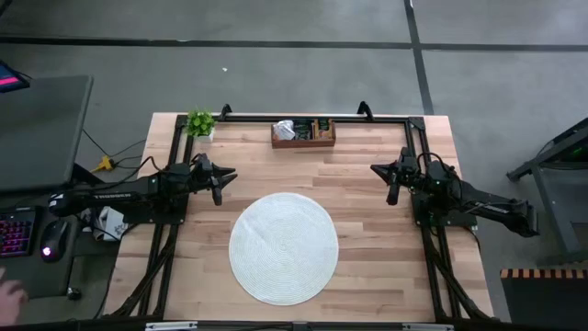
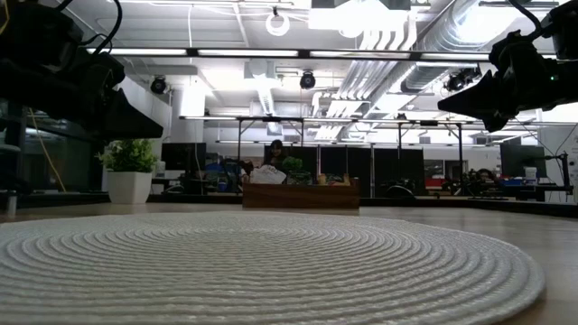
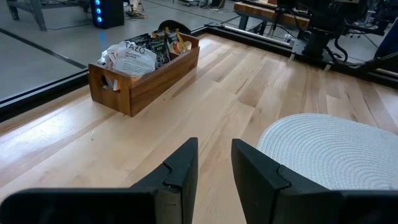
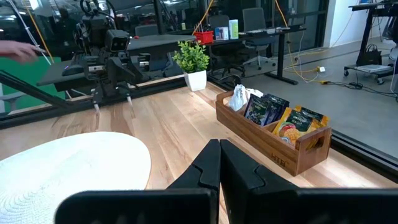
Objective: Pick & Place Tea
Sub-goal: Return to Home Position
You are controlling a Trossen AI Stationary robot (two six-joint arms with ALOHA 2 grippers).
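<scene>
Tea (image 1: 287, 129) is kept in one tray (image 1: 303, 143) at twelve o'clock, well apart from left tool (image 3: 214, 147), parted, and right tool (image 4: 219, 147), closed.

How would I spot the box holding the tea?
Find the big round white woven mat on the wooden table. Beyond it, at the far edge, sits a long brown wooden tray. Unlike the potted plant nearby, it holds tea sachets.

One camera looks straight down, one skims the mat (image 2: 271, 262); every view shares the tray (image 2: 301, 197).
</scene>
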